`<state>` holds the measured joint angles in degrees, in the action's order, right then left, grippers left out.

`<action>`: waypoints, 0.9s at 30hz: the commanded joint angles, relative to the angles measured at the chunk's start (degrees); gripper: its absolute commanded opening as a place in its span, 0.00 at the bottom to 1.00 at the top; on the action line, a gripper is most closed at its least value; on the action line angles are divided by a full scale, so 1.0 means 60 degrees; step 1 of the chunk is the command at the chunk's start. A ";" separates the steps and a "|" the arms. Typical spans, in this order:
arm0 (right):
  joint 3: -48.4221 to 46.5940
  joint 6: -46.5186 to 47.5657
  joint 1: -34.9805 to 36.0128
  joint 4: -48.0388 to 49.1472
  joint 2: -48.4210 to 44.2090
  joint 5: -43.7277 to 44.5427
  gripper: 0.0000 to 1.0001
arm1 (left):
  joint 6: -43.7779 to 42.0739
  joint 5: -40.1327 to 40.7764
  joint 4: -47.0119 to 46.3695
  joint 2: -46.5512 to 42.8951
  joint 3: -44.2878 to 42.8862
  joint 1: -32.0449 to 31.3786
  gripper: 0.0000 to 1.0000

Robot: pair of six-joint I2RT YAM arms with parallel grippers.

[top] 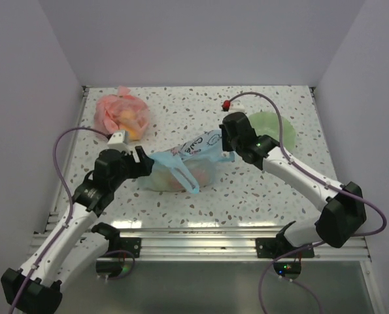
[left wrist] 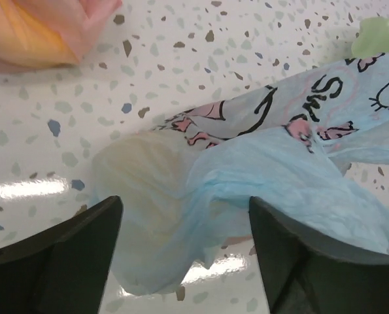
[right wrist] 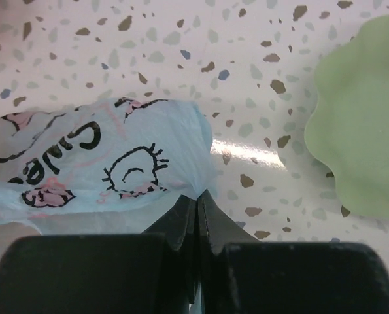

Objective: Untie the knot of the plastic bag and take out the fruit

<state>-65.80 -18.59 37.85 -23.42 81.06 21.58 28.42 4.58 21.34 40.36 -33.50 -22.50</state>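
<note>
At left we see the left end effector (left wrist: 184, 219) spread open, its jaws straddling the near-left end of the plastic bag (top: 181, 167). The bag lies on the table (top: 259, 190), long axis running far-right (fruit (left wrist: 138, 180) inside), to the right end effector (right wrist: 197, 201), clenched on its corner.

Pink bag (top: 122, 114) and green plate (top: 277, 128) flank the plastic bag (top: 181, 167).

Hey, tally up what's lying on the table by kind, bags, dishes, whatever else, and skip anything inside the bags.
Plastic bags: 2, the light-blue bag and the pink bag
Green dish: 1
Total: 3
</note>
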 commanded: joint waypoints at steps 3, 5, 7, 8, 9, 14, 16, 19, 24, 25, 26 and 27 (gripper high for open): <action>-0.1439 0.0944 0.0401 -0.0681 -0.0297 -0.0975 0.00 | -0.1044 -0.0072 0.0645 0.0960 -0.3126 0.0074 1.00; -0.1718 0.1091 0.0621 -0.0857 -0.0282 -0.0975 0.00 | -0.1236 -0.0512 0.0865 0.1299 -0.3716 0.0059 1.00; -0.1923 0.1193 0.0796 -0.0931 -0.0267 -0.0961 0.00 | -0.1383 -0.1273 0.0910 0.1797 -0.4406 0.0044 1.00; -0.1967 0.1208 0.0840 -0.0945 -0.0253 -0.0946 0.00 | -0.1412 -0.1479 0.0925 0.1958 -0.4567 -0.0014 1.00; -0.1997 0.1223 0.0899 -0.0960 -0.0267 -0.0946 0.00 | -0.1485 -0.1655 0.0940 0.2250 -0.4859 -0.0072 1.00; -0.2319 0.1370 0.0973 -0.1004 -0.0384 -0.1048 0.00 | -0.2143 -0.0794 0.0809 0.3217 -0.5213 -0.1620 1.00; -0.2451 0.1443 0.0973 -0.1120 -0.0355 -0.1078 0.00 | -0.2291 -0.0398 0.0750 0.3468 -0.5228 -0.2136 1.00; -0.2671 0.1531 0.0987 -0.1224 -0.0326 -0.1092 0.00 | -0.2350 -0.0017 0.0618 0.3849 -0.5009 -0.2548 1.00; -0.2671 0.1545 0.0987 -0.1195 -0.0399 -0.1181 0.00 | -0.2599 0.0656 0.0617 0.4245 -0.4613 -0.2666 1.00; -0.2642 0.1545 0.0987 -0.1194 -0.0414 -0.1151 0.00 | -0.2628 0.0730 0.0676 0.4274 -0.4569 -0.2709 1.00; -0.2627 0.1545 0.0987 -0.1180 -0.0399 -0.1151 0.00 | -0.2715 0.0731 0.0691 0.4347 -0.4467 -0.2724 1.00; -0.2598 0.1545 0.0987 -0.1194 -0.0414 -0.1151 0.00 | -0.2760 0.0731 0.0720 0.4377 -0.4423 -0.2724 1.00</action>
<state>-79.44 -10.35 43.51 -30.24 80.82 15.29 14.41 6.31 25.56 66.15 -60.99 -38.30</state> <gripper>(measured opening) 0.011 0.997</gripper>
